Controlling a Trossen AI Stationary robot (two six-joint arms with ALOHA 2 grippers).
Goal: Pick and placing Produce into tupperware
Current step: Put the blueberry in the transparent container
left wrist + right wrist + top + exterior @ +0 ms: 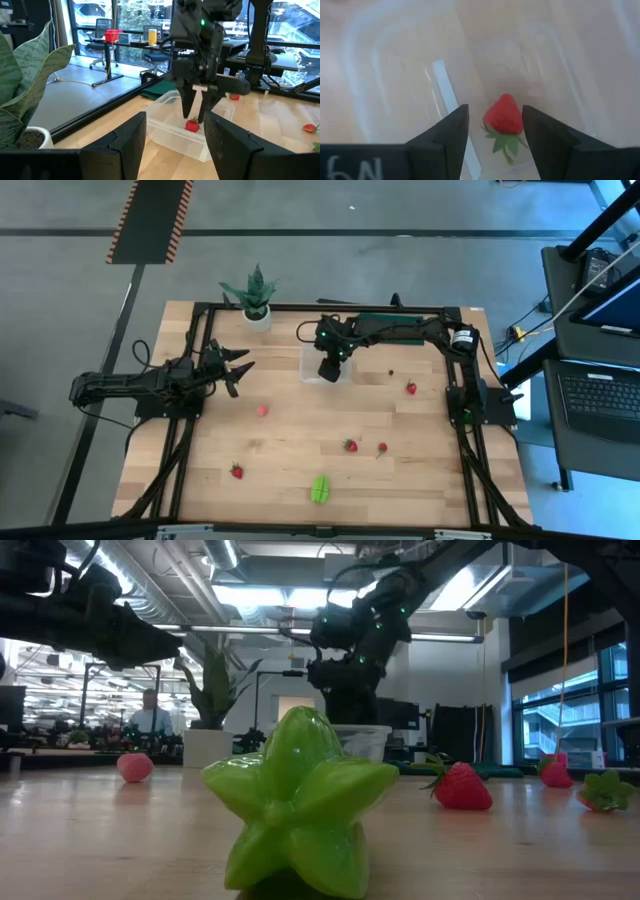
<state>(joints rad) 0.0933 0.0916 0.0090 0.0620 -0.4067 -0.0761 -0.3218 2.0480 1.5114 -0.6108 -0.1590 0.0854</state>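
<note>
My right gripper [492, 130] hung spread inside the clear, round-cornered tupperware [172, 131], a glossy red strawberry [504, 116] loose between its fingers; the low view revealed the star-shaped, waxy green piece [300, 802]; left gripper [236, 368] waited open.

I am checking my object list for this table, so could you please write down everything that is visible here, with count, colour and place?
strawberries on the table: four, red; one right of the box, two near the middle, one front left
strawberry in the box: one, red
pinkish berry: one, left of centre
star-shaped fruit: one, lime green, front edge
tupperware: one, clear, back centre
plant: one, green, white pot, back left corner
right tool: open, lowered into the tupperware, the strawberry between its fingers
left tool: open, above the table's left side
</note>
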